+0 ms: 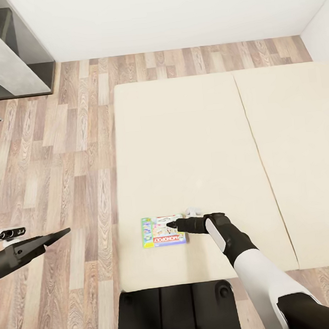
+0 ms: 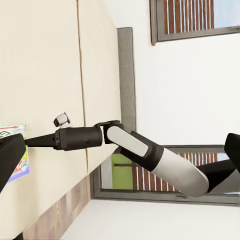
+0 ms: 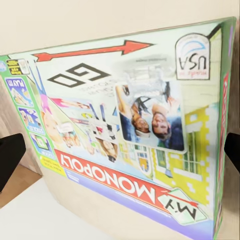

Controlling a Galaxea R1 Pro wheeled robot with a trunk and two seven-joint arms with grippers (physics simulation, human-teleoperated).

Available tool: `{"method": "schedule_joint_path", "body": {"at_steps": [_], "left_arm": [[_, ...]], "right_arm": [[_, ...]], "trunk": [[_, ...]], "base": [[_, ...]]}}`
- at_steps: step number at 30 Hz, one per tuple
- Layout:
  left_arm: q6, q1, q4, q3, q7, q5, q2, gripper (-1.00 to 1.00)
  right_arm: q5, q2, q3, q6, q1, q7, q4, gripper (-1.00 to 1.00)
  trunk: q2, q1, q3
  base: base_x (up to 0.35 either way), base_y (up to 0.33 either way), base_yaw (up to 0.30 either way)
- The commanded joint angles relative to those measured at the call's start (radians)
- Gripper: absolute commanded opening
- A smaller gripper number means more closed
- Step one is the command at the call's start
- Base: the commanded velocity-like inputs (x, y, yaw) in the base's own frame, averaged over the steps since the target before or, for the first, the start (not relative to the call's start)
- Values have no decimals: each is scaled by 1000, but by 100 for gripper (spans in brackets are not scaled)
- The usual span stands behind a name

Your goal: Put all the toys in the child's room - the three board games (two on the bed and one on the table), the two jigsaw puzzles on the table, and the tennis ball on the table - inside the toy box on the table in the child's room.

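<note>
One board game [image 1: 163, 231], a flat box with a green, white and red "Monopoly" lid, lies flat near the front left corner of the bed [image 1: 191, 132] on its beige mattress. My right gripper [image 1: 171, 226] reaches over the box from the right, just above its lid. In the right wrist view the board game [image 3: 125, 125] spreads between the dark fingers [image 3: 10, 160], which stand wide apart, so this gripper is open. My left gripper [image 1: 61, 234] hangs over the floor left of the bed, open and holding nothing. The board game [image 2: 17, 150] also peeks in beside a left fingertip [image 2: 10, 157].
Wood-plank floor [image 1: 60, 168] runs left of and behind the bed. A grey-topped piece of furniture [image 1: 5, 53] stands at the far left against the white wall. My dark base [image 1: 177, 313] meets the bed's front edge. A dark headboard [image 2: 125, 75] and windows [image 2: 185, 17] are on the right side.
</note>
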Motion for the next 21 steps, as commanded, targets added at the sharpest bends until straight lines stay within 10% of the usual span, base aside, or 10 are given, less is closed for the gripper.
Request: {"method": "schedule_joint_path", "body": {"at_steps": [1, 21], "left_arm": [[11, 0, 0, 0, -4, 0, 0, 100], [11, 0, 0, -1, -4, 0, 0, 100]], "right_arm": [[-6, 0, 1, 6, 0, -2, -1, 100], [-7, 1, 2, 7, 0, -3, -1, 100]], "trunk": [[-2, 1, -1], [-2, 1, -1]], "base": [[0, 172, 0], [0, 74, 0]]}}
